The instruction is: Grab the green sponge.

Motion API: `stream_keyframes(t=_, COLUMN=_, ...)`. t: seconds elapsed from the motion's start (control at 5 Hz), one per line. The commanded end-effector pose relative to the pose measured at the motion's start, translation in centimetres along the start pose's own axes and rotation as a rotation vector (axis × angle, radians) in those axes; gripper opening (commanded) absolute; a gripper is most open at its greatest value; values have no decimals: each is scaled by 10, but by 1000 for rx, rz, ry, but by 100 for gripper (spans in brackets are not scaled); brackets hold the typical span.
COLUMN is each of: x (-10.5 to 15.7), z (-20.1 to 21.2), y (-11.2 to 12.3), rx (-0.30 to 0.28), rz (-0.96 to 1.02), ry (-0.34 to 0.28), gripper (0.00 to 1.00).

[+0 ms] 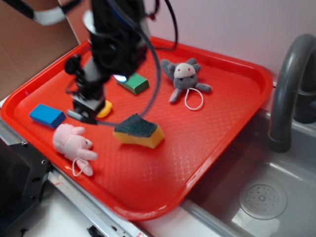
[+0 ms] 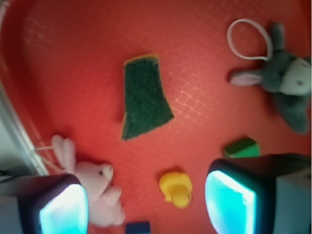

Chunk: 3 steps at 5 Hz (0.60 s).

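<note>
Red tray (image 1: 207, 148) sits beside a grey sink (image 1: 276, 197) with a dark curved faucet (image 1: 289, 84).

Sponge (image 1: 138, 131), yellow foam with a dark green scouring top, lies flat near the tray's middle. Nothing touches it. In the wrist view the sponge (image 2: 145, 96) shows as a wedge, narrower at the top and wider at the bottom, with bare red tray on all sides.

Tool (image 1: 88, 109) hangs over the left part of the tray, jaws spread wide and empty. In the wrist view its two fingers (image 2: 229, 200) frame the lower corners with a broad gap between them. The sponge lies ahead of that gap, apart from both fingers.

Around the tool:
- Small yellow duck (image 1: 104, 109) just beside it; in the wrist view the duck (image 2: 176, 188) falls between the fingers.
- Pink plush rabbit (image 1: 74, 145) near the tray's front-left rim, close to the left finger.
- Blue block (image 1: 47, 115) by the left rim.
- Green block (image 1: 133, 83) behind the tool, toward the back.
- Grey plush toy (image 1: 185, 76) with a white loop, well apart from the sponge, toward the back right.

Front-right half of the tray is open floor out to the raised rim. Room between sponge and rabbit is narrower.
</note>
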<state>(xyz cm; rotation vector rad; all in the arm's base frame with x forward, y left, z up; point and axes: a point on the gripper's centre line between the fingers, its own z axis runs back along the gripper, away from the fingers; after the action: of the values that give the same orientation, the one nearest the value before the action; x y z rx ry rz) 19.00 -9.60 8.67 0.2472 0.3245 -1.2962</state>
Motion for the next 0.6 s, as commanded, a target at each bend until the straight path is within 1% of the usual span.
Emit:
stream_keyframes(t=0.0, x=19, z=-39, y=4, rx=-28, rz=-73, ry=31, gripper=100)
stream_keyframes(t=0.2, x=25, z=-46, y=1, rx=-26, rz=-94, ry=35, gripper=100)
stream_keyframes(t=0.4, x=27, z=-50, y=1, rx=-24, rz=-67, ry=-19, gripper=0)
